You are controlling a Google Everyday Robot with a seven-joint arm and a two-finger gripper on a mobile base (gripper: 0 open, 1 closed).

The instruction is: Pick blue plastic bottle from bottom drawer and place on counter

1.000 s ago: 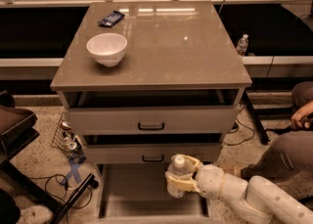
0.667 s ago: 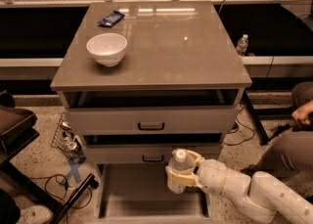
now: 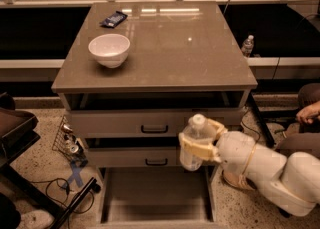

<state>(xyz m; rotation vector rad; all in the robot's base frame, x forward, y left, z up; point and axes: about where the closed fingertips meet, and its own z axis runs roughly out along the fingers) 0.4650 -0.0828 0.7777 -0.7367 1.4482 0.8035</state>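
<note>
The blue plastic bottle (image 3: 192, 143), clear with a white cap, stands upright in my gripper (image 3: 200, 143), whose fingers are shut around its body. I hold it in the air in front of the two upper drawers, right of their black handles, above the open bottom drawer (image 3: 155, 193). The drawer is a grey tray with a bare floor. The counter (image 3: 170, 48) is the glossy slab above, its front edge higher than the bottle's cap. My white arm (image 3: 265, 168) comes in from the lower right.
A white bowl (image 3: 109, 49) and a dark blue wrapper (image 3: 113, 19) lie on the counter's left side. A small bottle (image 3: 247, 45) stands far off at the right. A person's hand and knee (image 3: 307, 115) are at the right edge. Cables and a wire basket (image 3: 70, 140) are on the floor at left.
My gripper has lifted the bottle up out of the bottom drawer, from drawer level to in front of the two upper drawers, and slightly right.
</note>
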